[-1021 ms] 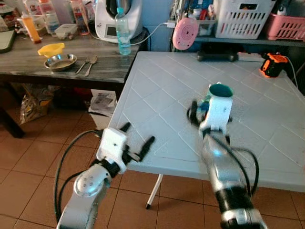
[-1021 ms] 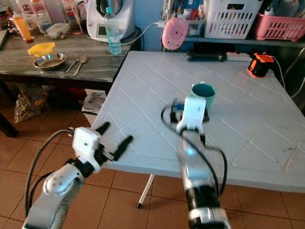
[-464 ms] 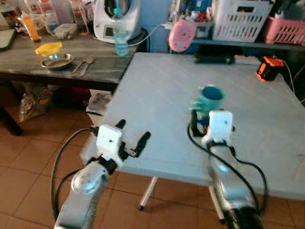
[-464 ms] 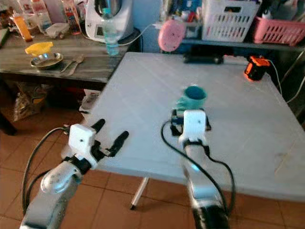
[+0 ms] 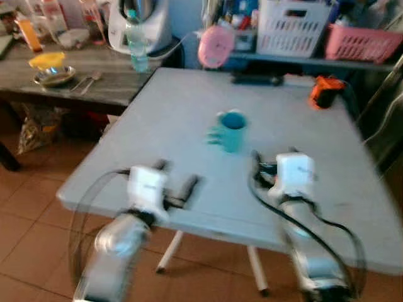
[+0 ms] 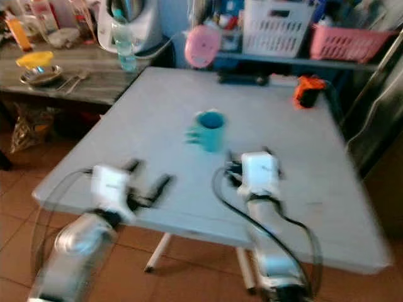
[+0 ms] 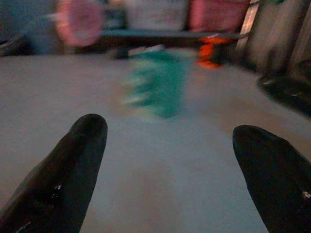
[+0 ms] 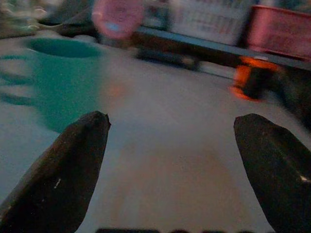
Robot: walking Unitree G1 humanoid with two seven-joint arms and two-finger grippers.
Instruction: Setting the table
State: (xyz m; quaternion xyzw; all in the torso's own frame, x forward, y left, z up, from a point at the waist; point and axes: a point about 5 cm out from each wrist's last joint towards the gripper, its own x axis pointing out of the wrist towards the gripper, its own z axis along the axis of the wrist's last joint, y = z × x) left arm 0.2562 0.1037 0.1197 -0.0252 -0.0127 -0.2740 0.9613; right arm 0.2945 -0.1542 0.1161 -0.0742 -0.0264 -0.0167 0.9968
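White plastic table (image 5: 157, 113); teal cylindrical mug (image 5: 232, 130) upright.

We see a white worktop (image 5: 189, 119) on thin legs over a brown tiled floor (image 5: 31, 207). To our left stands a dark wooden worktop (image 5: 94, 88); behind, a shelf (image 5: 283, 60) carries a white basket (image 5: 289, 25) and a pink one (image 5: 359, 41).

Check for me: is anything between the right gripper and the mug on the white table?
Nothing visible. The right gripper is open over bare table, and the teal mug stands ahead of it, off toward the robot's left, with only tabletop between. The orange tool sits far back, out of the path.
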